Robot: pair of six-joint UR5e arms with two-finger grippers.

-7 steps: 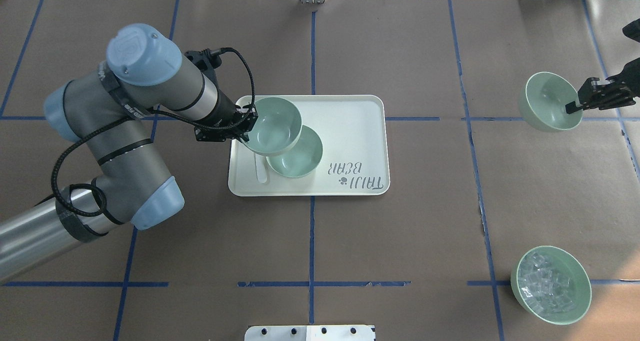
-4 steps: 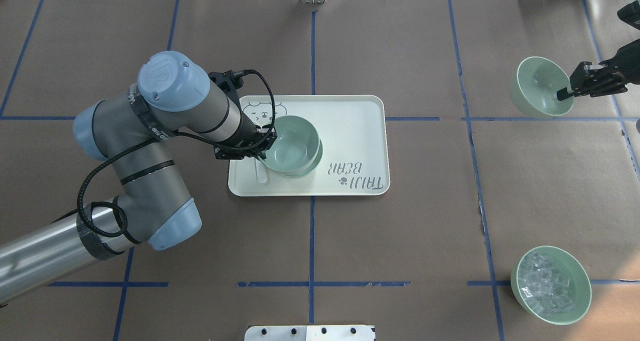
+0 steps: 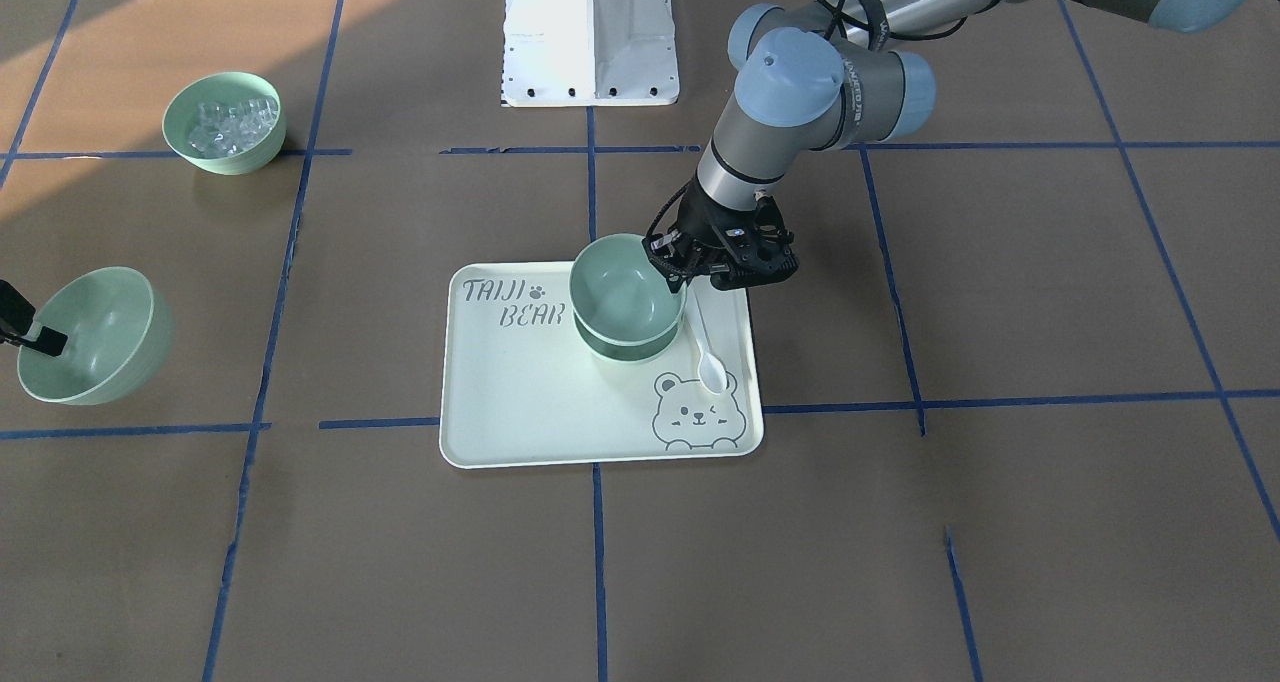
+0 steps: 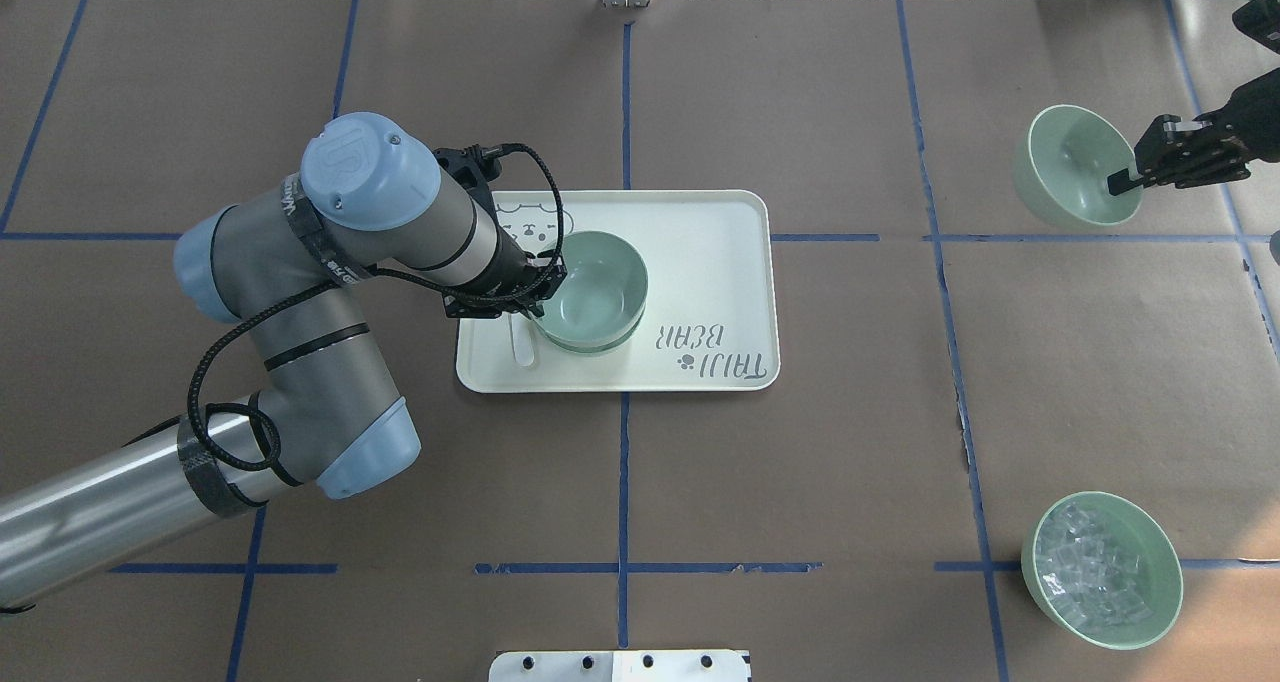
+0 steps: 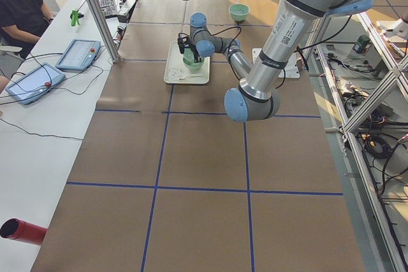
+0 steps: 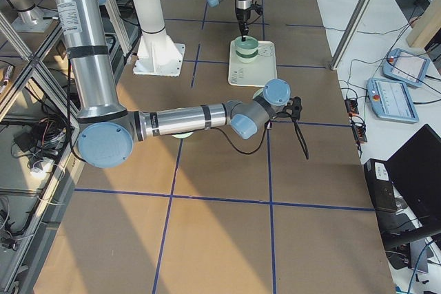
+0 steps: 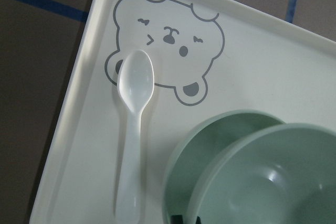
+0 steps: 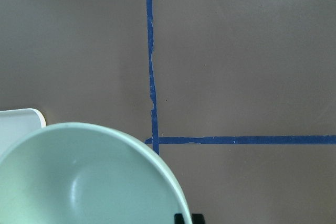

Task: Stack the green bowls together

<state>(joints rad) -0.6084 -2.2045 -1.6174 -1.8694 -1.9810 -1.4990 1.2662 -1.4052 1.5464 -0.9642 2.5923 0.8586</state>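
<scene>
Two green bowls are on the cream tray (image 4: 700,252), one nested in the other. My left gripper (image 4: 540,297) is shut on the near-left rim of the upper green bowl (image 4: 597,287), which sits slightly askew in the lower bowl (image 4: 622,340). The left wrist view shows both bowls: upper (image 7: 273,182), lower (image 7: 207,150). In the front view they are stacked (image 3: 622,297) with the left gripper (image 3: 683,274) at the rim. My right gripper (image 4: 1125,182) is shut on the rim of the third green bowl (image 4: 1070,167) at the far right, held tilted above the table (image 3: 90,337).
A white plastic spoon (image 4: 521,340) lies on the tray beside the stack, just under my left gripper (image 7: 134,129). A matching green bowl of clear cubes (image 4: 1100,570) stands on the table at the near right. Blue tape lines cross the brown table cover.
My left gripper carried its bowl from the tray's back left over and down into the second bowl. My right gripper moved its bowl farther back and slightly left.
</scene>
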